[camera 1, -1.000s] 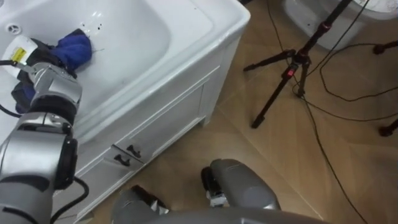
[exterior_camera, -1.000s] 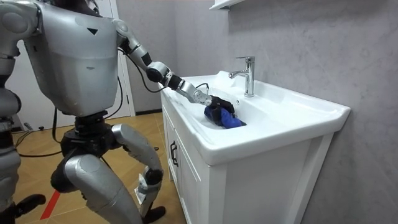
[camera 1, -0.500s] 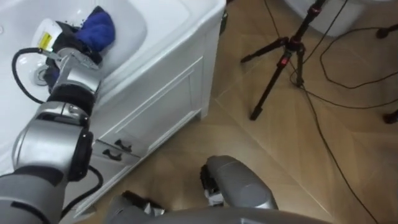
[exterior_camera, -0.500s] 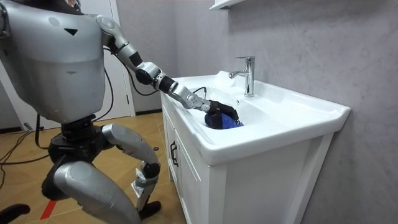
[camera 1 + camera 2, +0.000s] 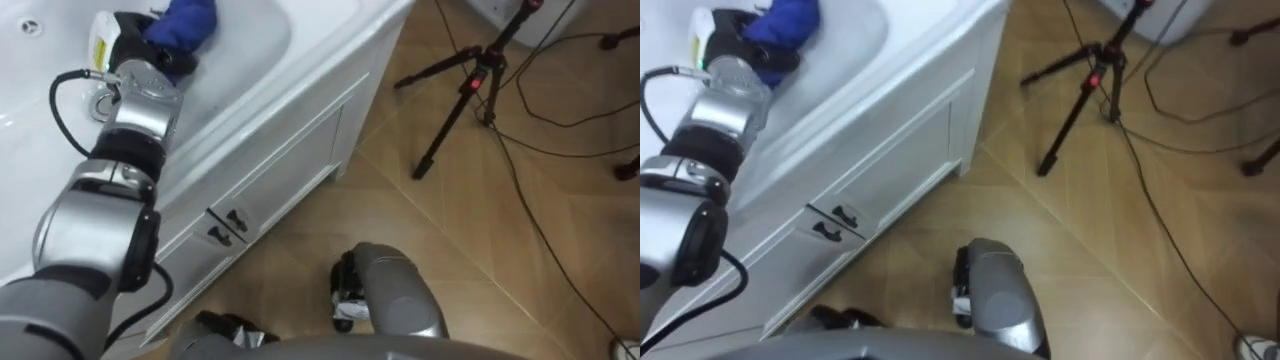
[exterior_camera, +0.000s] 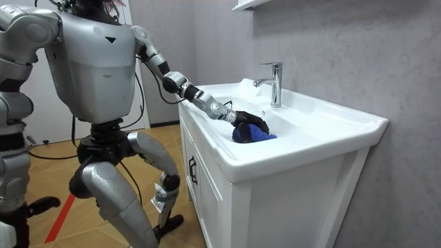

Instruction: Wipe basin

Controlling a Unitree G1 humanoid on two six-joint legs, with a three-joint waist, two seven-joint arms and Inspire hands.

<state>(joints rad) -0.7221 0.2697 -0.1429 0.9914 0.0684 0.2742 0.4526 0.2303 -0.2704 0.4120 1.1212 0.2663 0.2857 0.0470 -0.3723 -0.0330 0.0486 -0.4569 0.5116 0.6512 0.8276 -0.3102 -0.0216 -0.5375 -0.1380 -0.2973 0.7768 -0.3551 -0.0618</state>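
The blue cloth lies bunched up inside the white basin. The left hand has its dark fingers curled tight around it. In the room view, the hand and cloth have slid a little to the right since a moment ago. The tap stands behind. Below is a white cabinet, a wood floor and a black tripod.

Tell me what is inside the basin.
A blue cloth lies in the basin, gripped by the left hand. The cloth and hand cover the basin surface beneath them, so that patch cannot be seen.
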